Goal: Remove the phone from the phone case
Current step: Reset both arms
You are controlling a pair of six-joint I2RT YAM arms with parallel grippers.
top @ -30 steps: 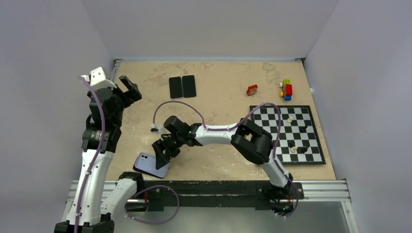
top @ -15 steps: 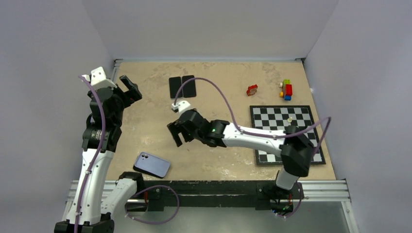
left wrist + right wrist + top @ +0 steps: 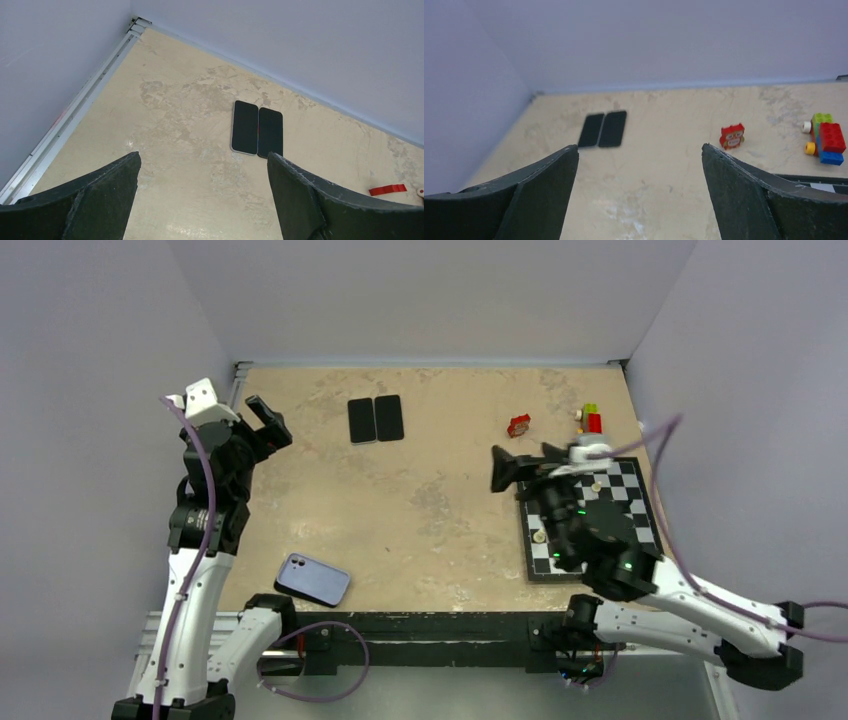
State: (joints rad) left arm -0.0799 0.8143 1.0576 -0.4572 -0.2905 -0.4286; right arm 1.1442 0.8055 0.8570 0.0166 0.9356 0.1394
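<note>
Status: removal not done, as far as the views show.

Left gripper (image 3: 268, 424) hangs raised over the left side of the table (image 3: 440, 510). Its jaws are spread wide with nothing between them, and it is well apart from the phone.

Phone (image 3: 313, 579) lies flat near the front edge, left of centre, back up in its lilac case (image 3: 296, 584). The camera lenses show in the corner cutout, so I judge it is still seated inside. Nothing touches it.

Two black slabs (image 3: 375, 418) lie side by side at the far side. They look like phones.

Right gripper (image 3: 512, 466) is up over the far-left corner of the chessboard (image 3: 640, 558). Its jaws are fully parted and empty. Its wrist view looks out toward the slabs, a red owl (image 3: 518, 425) and some bricks (image 3: 591, 420), not toward the case.

Left to do, by my reading:
- bring a gripper to the case
- pin the case
- peel or push the phone free
- set the two apart
</note>
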